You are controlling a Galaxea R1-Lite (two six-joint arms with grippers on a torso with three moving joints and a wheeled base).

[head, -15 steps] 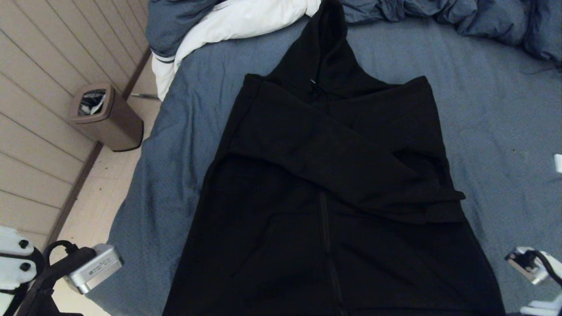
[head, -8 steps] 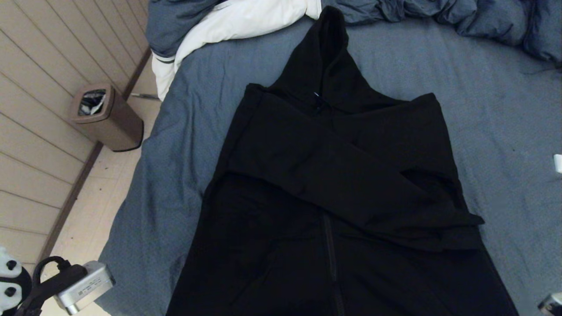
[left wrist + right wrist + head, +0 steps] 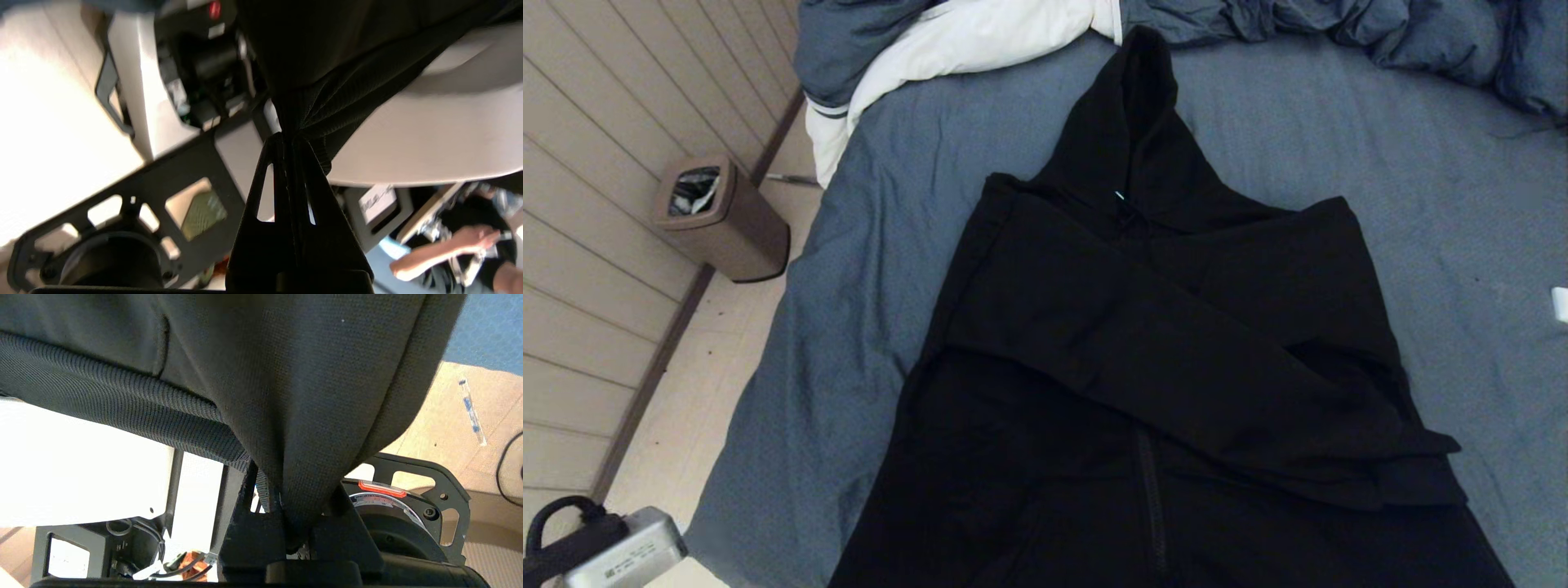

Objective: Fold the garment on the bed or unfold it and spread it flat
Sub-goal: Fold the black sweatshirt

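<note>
At the far left of the head view a panelled wall [image 3: 596, 269] meets a pale floor [image 3: 698, 384], and a brown waste bin [image 3: 723, 220] stands there beside the bed [image 3: 866, 269]. In the lower left corner only the left arm's wrist housing [image 3: 613, 555] is visible. The left wrist view shows the left gripper [image 3: 291, 141] with its two black fingers [image 3: 310, 179] pressed together on a bunched fold of the garment [image 3: 1143, 367], which rises taut from the fingertips.

The garment, a black hooded sweatshirt, lies front-up along the middle of the bed's blue-grey sheet. Its hood [image 3: 1135, 122] points toward the far end, where the tip lies just beside the duvet [image 3: 947, 41], whose white lining is turned out. Both sleeves are folded across the chest; the uppermost sleeve [image 3: 1176, 367] runs diagonally from the left shoulder to a cuff near the right edge. The zipper [image 3: 1152, 498] runs down the lower front, and the hem passes out of the head view at the near edge.

In the right wrist view the right gripper [image 3: 286, 514] is closed on the garment, pinching plain fabric next to the ribbed hem band [image 3: 122, 416]. A small white object [image 3: 1560, 304] lies on the sheet at the far right edge of the head view.
</note>
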